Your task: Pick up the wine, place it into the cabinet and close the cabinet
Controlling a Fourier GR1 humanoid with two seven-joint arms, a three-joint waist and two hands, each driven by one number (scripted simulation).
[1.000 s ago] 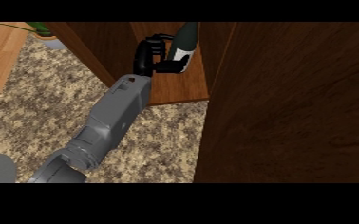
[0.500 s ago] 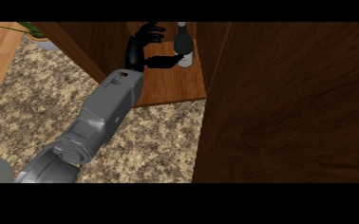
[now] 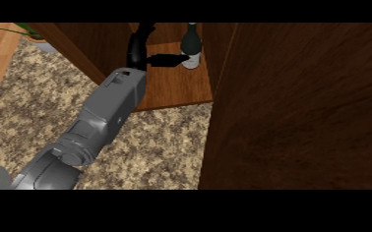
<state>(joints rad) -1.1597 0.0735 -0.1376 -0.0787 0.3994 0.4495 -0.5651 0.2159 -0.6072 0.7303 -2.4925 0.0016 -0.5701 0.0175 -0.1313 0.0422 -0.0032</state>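
Observation:
The wine bottle (image 3: pixel 190 43) is dark green with a pale label low on its body. It stands upright at the back of the wooden cabinet's shelf (image 3: pixel 178 91). My left hand (image 3: pixel 139 54) is inside the cabinet just left of the bottle. Its fingers (image 3: pixel 143 33) point straight toward the back, apart from the bottle. The thumb (image 3: pixel 169 59) sticks out to the right and ends at the bottle's lower part. The hand is open and curls round nothing. My grey forearm (image 3: pixel 109 110) runs in from the lower left. The right hand does not show.
The open cabinet door (image 3: pixel 291 113) fills the right side as a big dark wood panel. Another wood panel (image 3: pixel 83 46) slants at the cabinet's left. The speckled counter top (image 3: pixel 156 150) lies below. A potted plant (image 3: pixel 30 33) sits at the top left.
The hand carried the tilted bottle deeper into the cabinet, set it upright and let go. Its fingers have straightened and moved left, off the bottle.

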